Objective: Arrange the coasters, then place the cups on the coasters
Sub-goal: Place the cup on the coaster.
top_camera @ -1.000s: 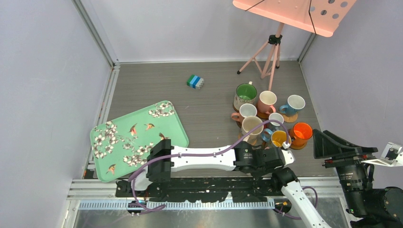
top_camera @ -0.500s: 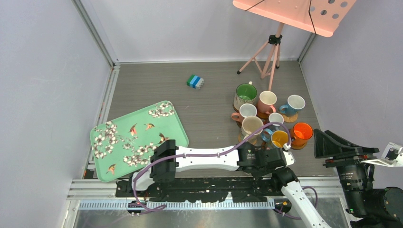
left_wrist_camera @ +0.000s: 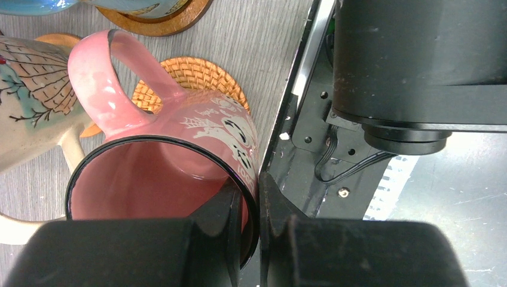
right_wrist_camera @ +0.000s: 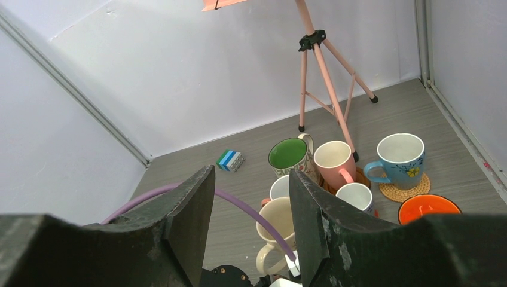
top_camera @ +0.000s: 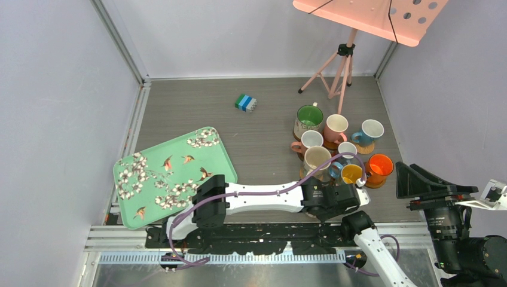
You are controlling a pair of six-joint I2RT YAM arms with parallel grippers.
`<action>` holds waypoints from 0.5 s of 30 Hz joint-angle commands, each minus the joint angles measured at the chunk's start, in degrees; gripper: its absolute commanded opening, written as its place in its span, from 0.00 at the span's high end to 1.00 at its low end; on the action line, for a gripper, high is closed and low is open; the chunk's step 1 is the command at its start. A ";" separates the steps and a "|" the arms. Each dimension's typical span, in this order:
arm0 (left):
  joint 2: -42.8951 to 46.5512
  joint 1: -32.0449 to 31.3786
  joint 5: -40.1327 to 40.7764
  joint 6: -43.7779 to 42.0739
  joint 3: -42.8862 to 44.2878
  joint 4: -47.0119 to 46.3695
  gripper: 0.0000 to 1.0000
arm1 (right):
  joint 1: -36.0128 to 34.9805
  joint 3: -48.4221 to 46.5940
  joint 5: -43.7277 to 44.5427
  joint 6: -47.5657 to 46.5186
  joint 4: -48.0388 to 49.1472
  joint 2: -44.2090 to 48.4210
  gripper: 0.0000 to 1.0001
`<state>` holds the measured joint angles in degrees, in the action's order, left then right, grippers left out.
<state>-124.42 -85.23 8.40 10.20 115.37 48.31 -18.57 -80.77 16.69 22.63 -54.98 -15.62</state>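
Your left gripper (left_wrist_camera: 250, 236) is clamped on the rim of the pink mug (left_wrist_camera: 167, 179), which tilts over the woven wicker coaster (left_wrist_camera: 190, 81) by the table's near edge (a cream mug (left_wrist_camera: 27, 110) stands just beside it). Your right gripper (right_wrist_camera: 251, 215) hangs apart, holding nothing, well back from the cluster of cups (top_camera: 335, 146).

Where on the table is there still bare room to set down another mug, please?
Bare wood lies between the floral tray and the mug cluster, and around the toy block up to the back wall. The right side is crowded: mugs on coasters packed together beside the stand's legs.
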 commanded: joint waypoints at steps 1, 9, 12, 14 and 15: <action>1.10 0.41 1.96 -1.84 4.79 -2.40 1.00 | -0.33 0.33 0.93 -0.99 1.28 -0.02 0.44; 0.35 0.85 2.81 -2.04 5.48 -2.45 1.00 | -0.57 -0.07 1.52 -1.35 1.28 0.16 0.44; -0.06 1.15 2.76 -1.98 5.80 -2.45 1.00 | -0.75 0.01 1.66 -1.23 1.28 0.31 0.44; -0.35 1.36 2.62 -1.86 6.03 -2.28 1.00 | -0.93 -0.09 1.73 -1.12 1.28 0.35 0.44; -0.42 1.45 2.52 -1.85 6.01 -2.31 1.00 | -0.94 -0.09 1.75 -1.11 1.28 0.40 0.44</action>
<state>-125.60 -84.42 8.97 9.82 117.25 48.64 -19.03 -80.68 17.37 22.35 -54.98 -15.62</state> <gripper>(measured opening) 0.105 0.555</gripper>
